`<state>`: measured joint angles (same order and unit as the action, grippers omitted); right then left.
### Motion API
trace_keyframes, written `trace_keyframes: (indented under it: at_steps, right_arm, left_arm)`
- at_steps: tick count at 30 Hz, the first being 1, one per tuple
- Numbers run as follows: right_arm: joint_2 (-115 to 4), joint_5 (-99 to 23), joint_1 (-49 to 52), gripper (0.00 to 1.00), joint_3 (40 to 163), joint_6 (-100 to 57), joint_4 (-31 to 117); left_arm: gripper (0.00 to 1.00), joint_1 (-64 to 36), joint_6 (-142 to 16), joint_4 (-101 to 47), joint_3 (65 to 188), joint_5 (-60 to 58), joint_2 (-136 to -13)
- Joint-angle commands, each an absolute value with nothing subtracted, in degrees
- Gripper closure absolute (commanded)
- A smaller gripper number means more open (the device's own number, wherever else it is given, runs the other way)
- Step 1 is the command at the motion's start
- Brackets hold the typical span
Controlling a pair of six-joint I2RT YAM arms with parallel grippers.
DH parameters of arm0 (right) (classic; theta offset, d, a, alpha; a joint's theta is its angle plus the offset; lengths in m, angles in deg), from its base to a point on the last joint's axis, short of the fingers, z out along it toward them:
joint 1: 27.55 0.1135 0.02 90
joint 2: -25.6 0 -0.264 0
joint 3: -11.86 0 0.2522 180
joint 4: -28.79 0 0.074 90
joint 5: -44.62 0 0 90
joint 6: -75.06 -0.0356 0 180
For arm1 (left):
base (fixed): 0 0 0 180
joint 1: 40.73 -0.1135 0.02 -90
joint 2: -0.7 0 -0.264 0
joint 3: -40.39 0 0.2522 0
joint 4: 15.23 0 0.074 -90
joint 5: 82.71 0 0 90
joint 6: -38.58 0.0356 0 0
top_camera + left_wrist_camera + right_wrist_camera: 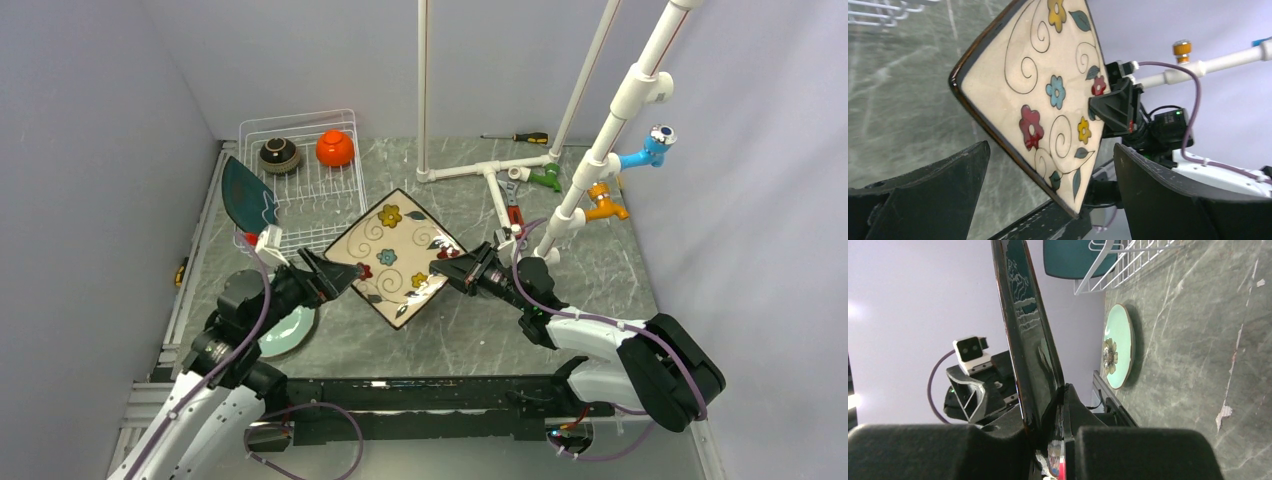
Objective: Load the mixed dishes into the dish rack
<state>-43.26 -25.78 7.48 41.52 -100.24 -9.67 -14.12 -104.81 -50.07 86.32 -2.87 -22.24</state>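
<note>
The brown square floral plate is held tilted above the table. My right gripper is shut on its right corner; the right wrist view shows the plate edge-on pinched between the fingers. My left gripper is open at the plate's left corner, and that corner lies beyond the spread fingertips, not between them. The white dish rack holds the dark brown bowl, the orange bowl and the dark teal plate leaning at its left end. The pale green plate lies on the table under my left arm.
A white pipe frame with blue, green and orange taps stands at the back right. A screwdriver and hand tools lie near it. Grey walls close in both sides.
</note>
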Motion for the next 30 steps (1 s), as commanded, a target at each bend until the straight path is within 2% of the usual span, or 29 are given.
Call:
trace_keyframes:
  at_steps: [1, 3, 7, 10, 17, 23, 24, 27, 30]
  right_arm:
    - [-40.9, -25.0, 7.3, 1.0, 46.1, -106.2, -31.7]
    - [-41.0, -24.5, 7.5, 1.0, 46.3, -106.3, -31.6]
    - [-41.3, -24.5, 7.7, 1.0, 46.0, -106.6, -32.5]
    - [-41.7, -24.4, 7.8, 1.0, 46.0, -107.0, -32.8]
    - [-44.0, -24.2, 8.4, 1.0, 46.5, -107.7, -35.1]
    - [-45.3, -24.1, 9.2, 1.0, 46.8, -107.7, -36.0]
    - [-45.3, -24.3, 9.3, 1.0, 46.7, -107.5, -35.8]
    - [-44.3, -24.8, 10.0, 1.0, 46.8, -105.6, -33.5]
    - [-42.0, -25.6, 10.7, 1.0, 47.2, -102.5, -27.0]
  left_arm:
    - [0.01, -14.0, -114.5, -29.3, 81.1, -9.4, -25.2]
    - [0.01, -13.9, -116.8, -22.1, 78.2, -10.7, -27.5]
    - [0.18, -13.9, -117.0, -12.7, 76.4, -11.5, -31.8]
    - [0.28, -13.9, -115.4, -11.6, 76.7, -10.4, -34.0]
    - [0.4, -13.9, -117.6, -3.2, 71.8, -6.8, -35.3]
    - [0.53, -14.0, -115.1, -3.3, 71.6, -5.3, -35.0]
    - [0.58, -13.9, -114.4, -3.5, 71.7, -5.1, -34.9]
    - [0.87, -13.9, -112.7, -7.3, 73.0, -3.6, -34.1]
    - [1.0, -14.0, -111.5, -10.6, 74.2, -2.9, -33.6]
